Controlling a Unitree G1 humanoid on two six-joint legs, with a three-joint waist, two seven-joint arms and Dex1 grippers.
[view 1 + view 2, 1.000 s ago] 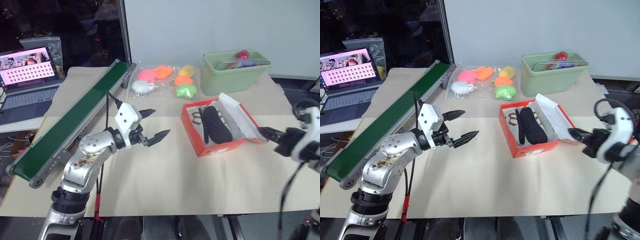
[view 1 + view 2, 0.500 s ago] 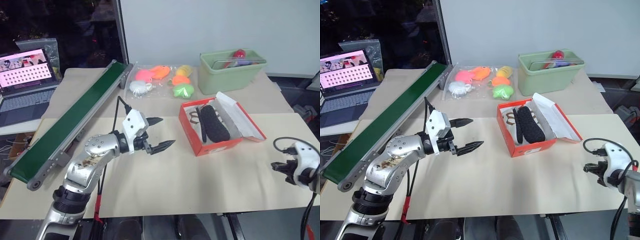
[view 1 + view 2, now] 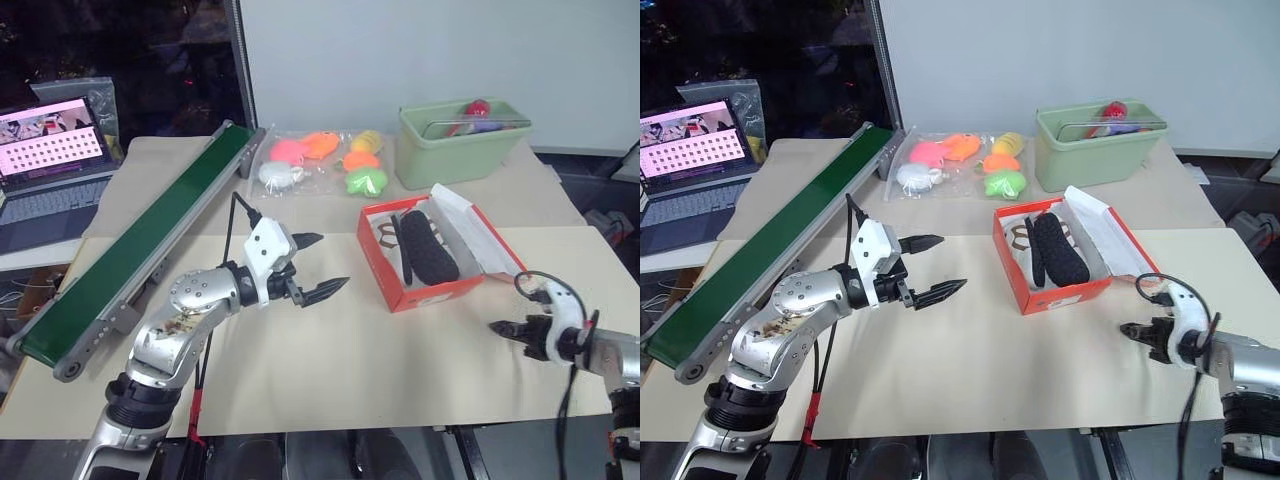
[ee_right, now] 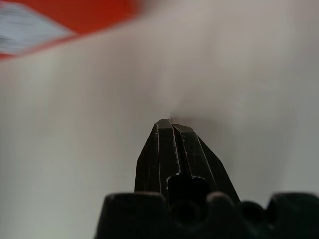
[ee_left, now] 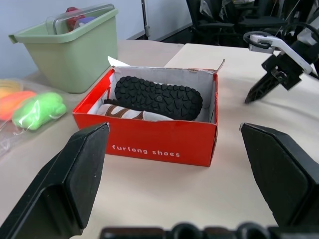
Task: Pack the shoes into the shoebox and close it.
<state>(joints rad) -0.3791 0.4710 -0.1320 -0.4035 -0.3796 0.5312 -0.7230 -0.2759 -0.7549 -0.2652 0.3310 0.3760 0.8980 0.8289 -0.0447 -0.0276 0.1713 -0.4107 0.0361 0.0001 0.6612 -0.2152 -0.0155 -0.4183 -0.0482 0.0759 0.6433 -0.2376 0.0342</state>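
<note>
On the beige table, the shoebox sits a little right of centre, and everything else is placed here from it. The box is orange-red with a white inside, and its flap lid stands open, leaning away on the box's right side. The shoes lie inside the shoebox, one showing its black knobbly sole upward, the other tucked beside it nearer the box's left wall; the left wrist view shows the front wall printed with "furlong shoes".

Left of the shoebox, well apart from it, the left gripper hangs above the table with its two black fingers spread wide, released and grasping nothing, pointing toward the box. In front of the shoebox and to its right, near the lid's lower corner, the right gripper is low over the table with its fingers clenched tight together and nothing between them; its tip points leftward, apart from the box.

Behind the shoebox stands a pale green bin with a few objects in it. Behind and left of the box lies a clear bag of coloured toys. Farther left a green conveyor belt runs slantwise, and beyond it an open laptop shows a lit screen
</note>
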